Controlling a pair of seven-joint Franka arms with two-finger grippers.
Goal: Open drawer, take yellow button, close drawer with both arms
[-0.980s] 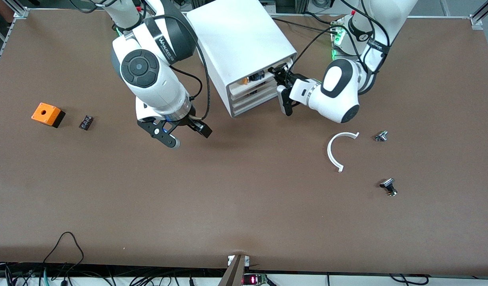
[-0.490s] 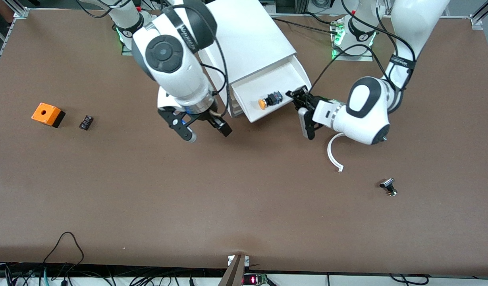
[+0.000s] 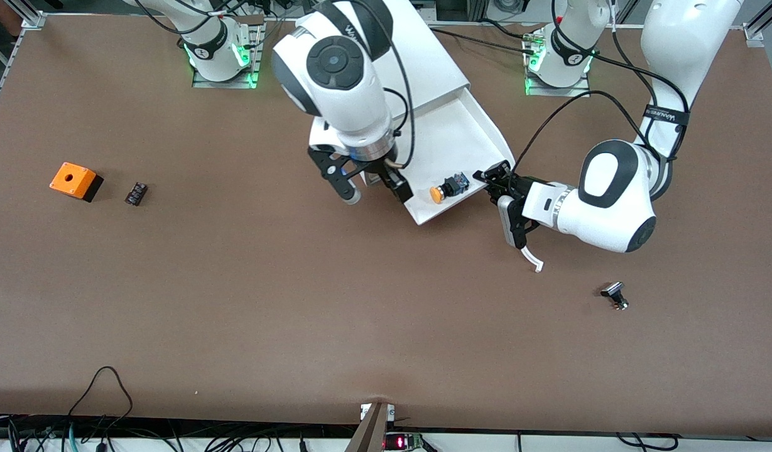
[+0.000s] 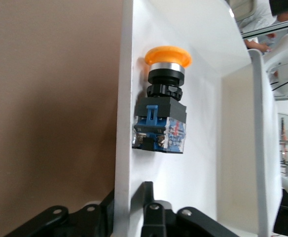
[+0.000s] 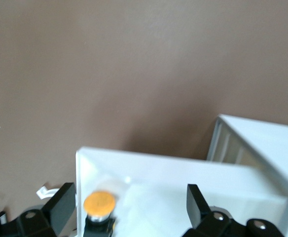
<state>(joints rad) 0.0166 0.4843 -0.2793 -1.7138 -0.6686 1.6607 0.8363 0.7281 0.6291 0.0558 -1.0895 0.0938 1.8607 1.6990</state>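
Observation:
The white drawer (image 3: 462, 133) stands pulled far out of the white cabinet (image 3: 431, 63). The button (image 3: 446, 188), orange cap on a black-and-blue body, lies on its side in the drawer against the front wall. My left gripper (image 3: 490, 176) is at that wall's corner toward the left arm's end. In the left wrist view the left gripper (image 4: 126, 210) is shut on the front wall (image 4: 124, 123), one finger inside and one outside, with the button (image 4: 164, 108) just ahead. My right gripper (image 3: 373, 188) hangs open over the drawer's other corner; in the right wrist view the right gripper (image 5: 129, 207) frames the orange cap (image 5: 99, 203).
An orange square box (image 3: 76, 181) and a small black component (image 3: 136, 193) lie toward the right arm's end. A white curved piece (image 3: 532, 257) pokes out from under the left arm. A small metal part (image 3: 615, 296) lies nearer the front camera. Cables run along the front edge.
The left gripper has drawn the drawer out of the cabinet, carrying the button along. The right arm has swung from over the bare table to the drawer.

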